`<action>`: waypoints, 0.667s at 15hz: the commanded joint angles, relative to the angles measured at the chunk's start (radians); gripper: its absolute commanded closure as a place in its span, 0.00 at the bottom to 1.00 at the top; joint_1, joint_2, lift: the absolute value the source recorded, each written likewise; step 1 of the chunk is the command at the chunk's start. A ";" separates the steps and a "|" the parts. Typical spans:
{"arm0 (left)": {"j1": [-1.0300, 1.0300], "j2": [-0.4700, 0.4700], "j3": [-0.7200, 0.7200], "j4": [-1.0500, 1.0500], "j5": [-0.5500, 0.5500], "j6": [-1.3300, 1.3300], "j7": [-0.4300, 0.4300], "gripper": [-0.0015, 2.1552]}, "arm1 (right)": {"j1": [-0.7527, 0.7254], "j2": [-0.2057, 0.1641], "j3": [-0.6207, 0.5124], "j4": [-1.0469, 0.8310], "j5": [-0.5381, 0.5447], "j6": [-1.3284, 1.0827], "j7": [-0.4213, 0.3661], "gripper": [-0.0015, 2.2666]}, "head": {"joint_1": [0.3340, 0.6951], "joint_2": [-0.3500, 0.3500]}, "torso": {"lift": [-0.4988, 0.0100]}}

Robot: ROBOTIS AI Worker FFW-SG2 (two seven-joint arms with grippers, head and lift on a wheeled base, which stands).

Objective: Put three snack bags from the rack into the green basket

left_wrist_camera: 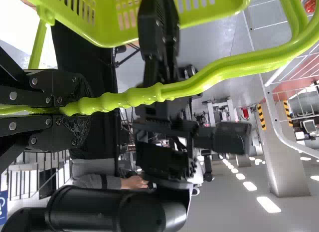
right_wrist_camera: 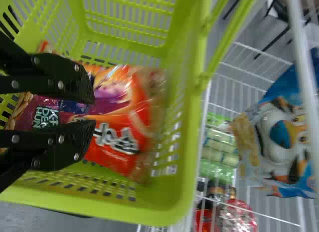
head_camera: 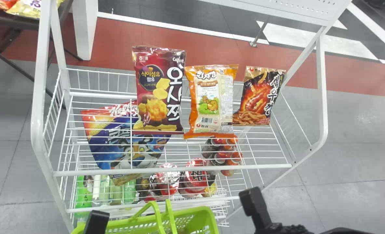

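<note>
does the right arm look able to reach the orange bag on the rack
Probably yes: right gripper open, nothing covering the orange bag, though the maroon bag sits close on its left.

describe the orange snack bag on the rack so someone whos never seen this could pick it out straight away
Look past the green basket to the white wire rack. The orange snack bag is on it, between a dark red bag on the left and a black-and-red bag on the right. Unlike those, it has bright orange edges and a large pale front panel.
</note>
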 commanded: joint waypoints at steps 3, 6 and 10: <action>0.000 -0.003 -0.003 0.003 0.000 0.001 -0.007 0.54 | -0.006 0.043 -0.072 0.004 -0.165 -0.414 -0.074 0.03 | 1.00 0.00 | 0.98; 0.003 -0.003 -0.006 0.003 0.000 0.001 -0.007 0.54 | -0.031 0.063 -0.068 0.044 -0.185 -0.739 -0.224 0.07 | 1.00 0.00 | 0.98; 0.006 -0.003 -0.012 0.008 -0.006 0.001 -0.006 0.54 | -0.186 0.066 0.007 0.214 -0.121 -0.945 -0.397 0.07 | 1.00 0.00 | 0.98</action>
